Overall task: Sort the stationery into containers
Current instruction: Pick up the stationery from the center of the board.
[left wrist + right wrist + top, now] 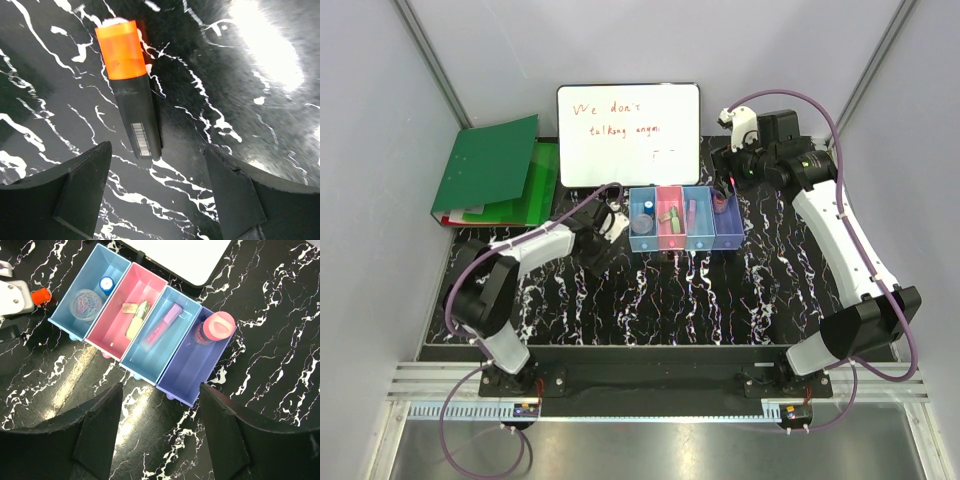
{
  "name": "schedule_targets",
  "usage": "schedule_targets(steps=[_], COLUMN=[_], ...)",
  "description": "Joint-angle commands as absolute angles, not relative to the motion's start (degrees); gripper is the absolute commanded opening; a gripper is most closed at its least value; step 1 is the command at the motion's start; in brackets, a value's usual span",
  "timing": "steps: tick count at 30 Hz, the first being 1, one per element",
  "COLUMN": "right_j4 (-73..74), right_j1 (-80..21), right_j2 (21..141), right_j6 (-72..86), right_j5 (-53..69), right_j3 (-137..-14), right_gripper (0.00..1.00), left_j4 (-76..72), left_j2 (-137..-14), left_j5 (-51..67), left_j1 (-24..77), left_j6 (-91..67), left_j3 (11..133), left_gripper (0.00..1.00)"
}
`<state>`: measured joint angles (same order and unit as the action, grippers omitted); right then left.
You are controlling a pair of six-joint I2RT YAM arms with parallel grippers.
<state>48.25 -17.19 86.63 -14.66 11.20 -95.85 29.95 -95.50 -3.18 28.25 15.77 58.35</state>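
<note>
The containers (pixel 701 238) are four joined translucent bins in a row, running diagonally from upper left to centre right in the right wrist view. The first light blue bin (pixel 109 262) holds a clear round piece (pixel 85 305) with coloured clips inside and, beside it, an upright blue-capped bottle (pixel 106 283). The pink bin (pixel 142 285) holds a pale green marker and a short tan block lying at an angle to each other. A pink marker (pixel 162 325) lies lengthwise in the second light blue bin (pixel 137 357). A pink-capped item (pixel 219 325) stands at the far end of the purple-blue bin (pixel 187 372). An orange-capped marker (pixel 129 92) with a black barrel lies flat on the surface (pixel 240 105), outside the bins.
</note>
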Motion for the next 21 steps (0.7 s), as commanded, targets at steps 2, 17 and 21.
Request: schedule_targets(steps=[2,17,21], right_j4=[47.0,46.9,46.9], right_j1=[-17.0,-17.0,-17.0], right_j2=[84.8,85.7,85.7], right_j6=[-13.6,-12.6,-12.6], right_j5=[12.1,13.0,13.0], right_j3=[-98.3,-100.4,-100.3], right_gripper=[0.70,0.70,0.70], left_j4=[27.9,28.8,28.8], left_j2=[-98.6,-102.7,-102.5], left_j5=[-1.4,-0.4,-0.4], left_j1=[27.1,26.4,26.4], left_j6=[14.4,13.4,13.3], left_j3=[59.4,60.9,61.0], left_gripper=[0.79,0.00,0.00])
